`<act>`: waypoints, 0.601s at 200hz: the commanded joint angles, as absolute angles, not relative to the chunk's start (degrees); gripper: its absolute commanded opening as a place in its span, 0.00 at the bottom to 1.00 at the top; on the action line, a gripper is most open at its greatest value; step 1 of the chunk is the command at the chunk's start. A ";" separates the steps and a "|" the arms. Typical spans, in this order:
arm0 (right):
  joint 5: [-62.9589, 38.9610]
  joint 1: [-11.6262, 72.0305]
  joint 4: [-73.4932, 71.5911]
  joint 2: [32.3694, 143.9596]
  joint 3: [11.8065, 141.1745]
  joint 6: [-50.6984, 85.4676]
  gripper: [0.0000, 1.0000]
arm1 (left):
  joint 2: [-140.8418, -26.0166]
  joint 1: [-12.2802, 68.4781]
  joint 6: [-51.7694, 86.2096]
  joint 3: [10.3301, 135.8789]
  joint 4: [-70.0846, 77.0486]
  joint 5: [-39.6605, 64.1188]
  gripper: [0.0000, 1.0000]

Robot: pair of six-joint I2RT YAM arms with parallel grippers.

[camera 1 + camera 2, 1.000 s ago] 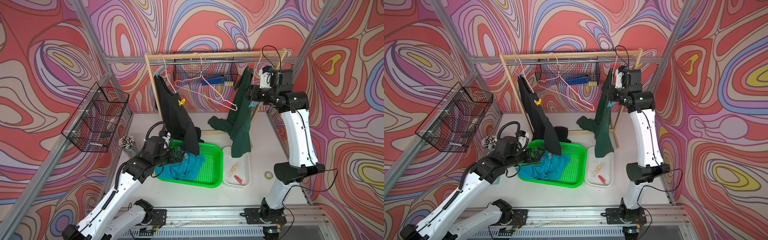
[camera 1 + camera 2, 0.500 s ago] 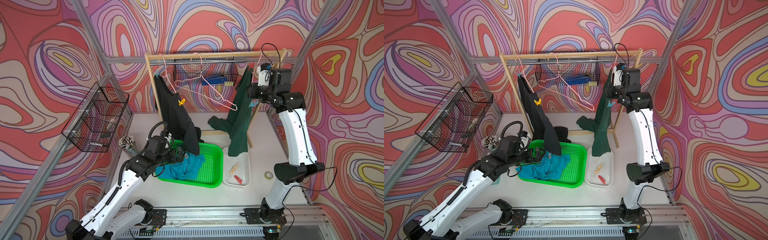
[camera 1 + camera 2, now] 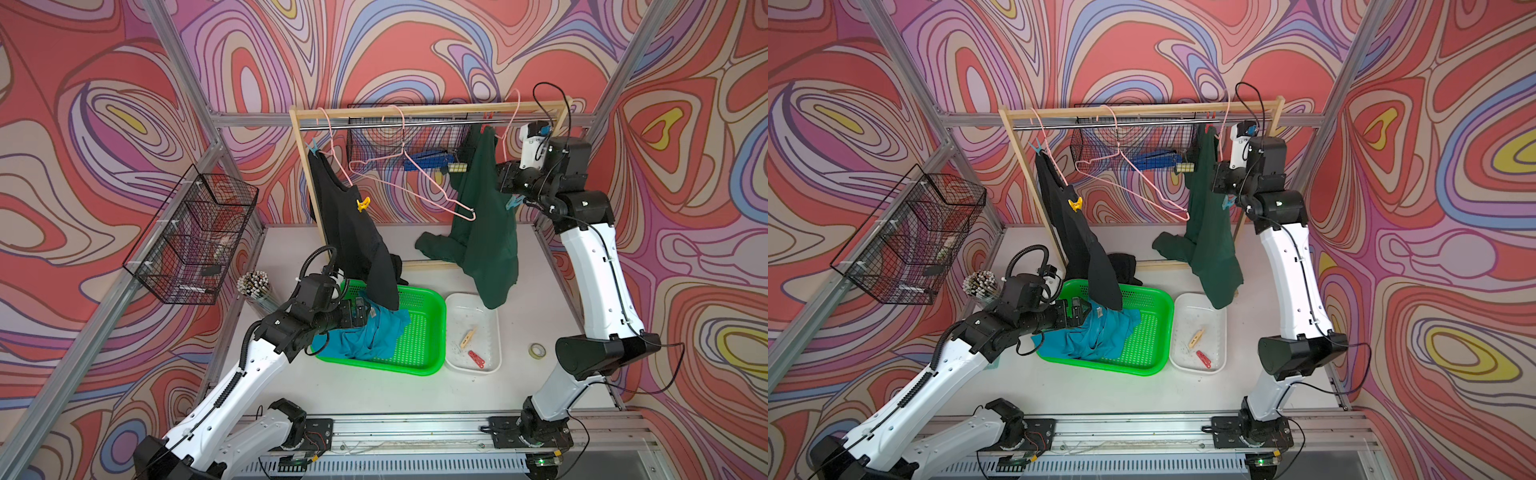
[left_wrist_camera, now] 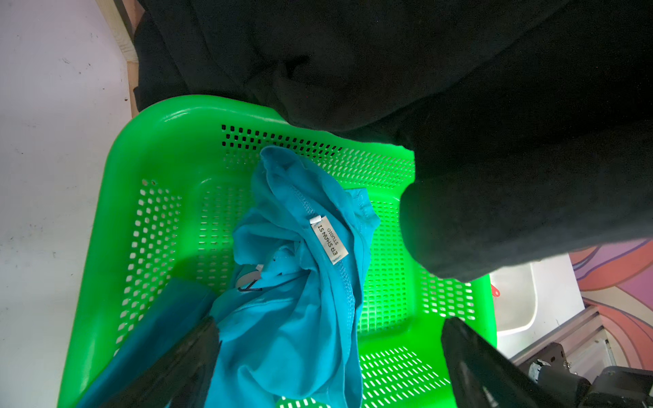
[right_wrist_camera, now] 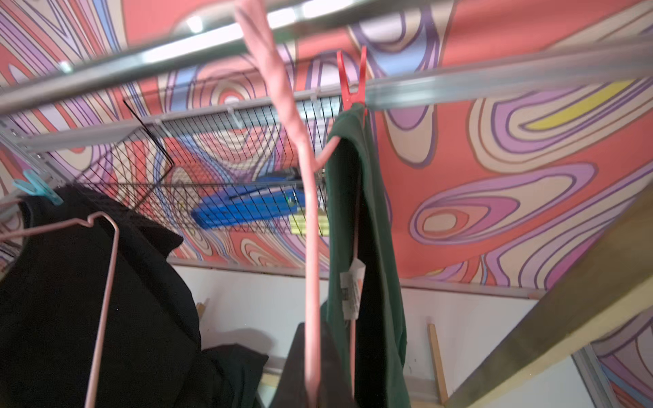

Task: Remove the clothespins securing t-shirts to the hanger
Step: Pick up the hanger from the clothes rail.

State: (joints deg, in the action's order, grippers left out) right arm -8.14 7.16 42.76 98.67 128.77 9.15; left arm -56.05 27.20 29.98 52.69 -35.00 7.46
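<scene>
Step in hand: lifting hanger with dark green t-shirt [image 3: 484, 232] off rail, right of centre in both top views. Right end effector [image 3: 520, 200] pressed together, seemingly pinching pink hanger above light blue clothespin [image 3: 513, 203] at shirt edge. Pin's long axis diagonal: jaw end lower left, handles upper right. Next: carry hanger and shirt clear of rack. Left end effector [image 3: 360, 312] spread wide above turquoise t-shirt [image 3: 374, 338], lower centre.

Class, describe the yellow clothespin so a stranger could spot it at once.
Find the wooden rack at the back. A black t-shirt hangs at its left end, and the yellow clothespin grips its lower shoulder. Only this one is yellow; the shirt's other clothespin is light blue.
</scene>
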 commanded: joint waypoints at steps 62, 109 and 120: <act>-5.60 7.03 34.31 87.50 121.72 10.03 0.00 | -54.93 26.56 29.85 52.02 -36.14 7.24 1.00; -5.98 6.98 37.74 80.26 112.56 10.26 0.00 | -55.28 26.54 30.06 52.97 -36.37 6.98 1.00; -5.88 6.95 38.88 78.93 111.24 10.11 0.00 | -55.20 26.54 30.10 53.13 -36.54 6.94 1.00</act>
